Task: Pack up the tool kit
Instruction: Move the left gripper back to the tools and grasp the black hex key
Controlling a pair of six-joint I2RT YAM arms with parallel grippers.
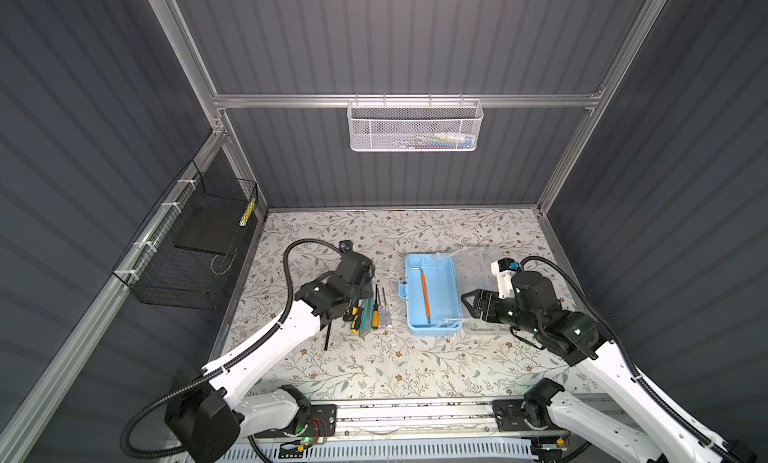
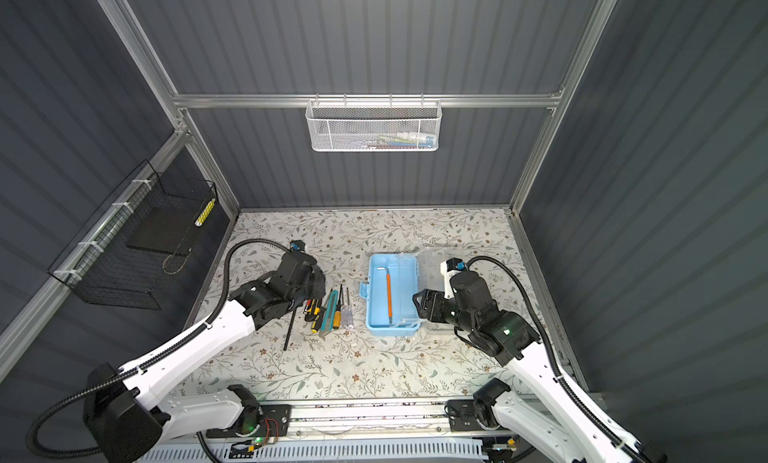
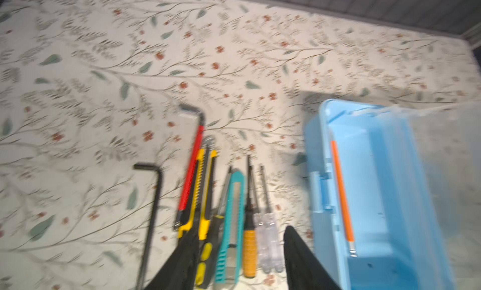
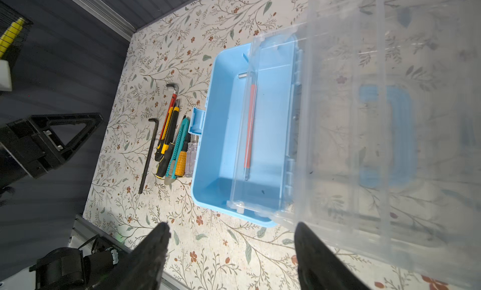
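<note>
Two tools gaping empty, left tool (image 3: 239, 231) over teal knife (image 3: 230, 239), right tool (image 4: 231, 225) beside blue box (image 4: 223, 145)

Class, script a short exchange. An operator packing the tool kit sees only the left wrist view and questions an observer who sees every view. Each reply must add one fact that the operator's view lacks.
Operator: I see the row of tools and the box. Where is the right gripper?
Observer: The right gripper hovers above the near end of the clear lid, which is folded back beside the blue box.
Operator: Is it carrying anything?
Observer: No. In the right wrist view its jaws stand wide apart with nothing between them.
</note>
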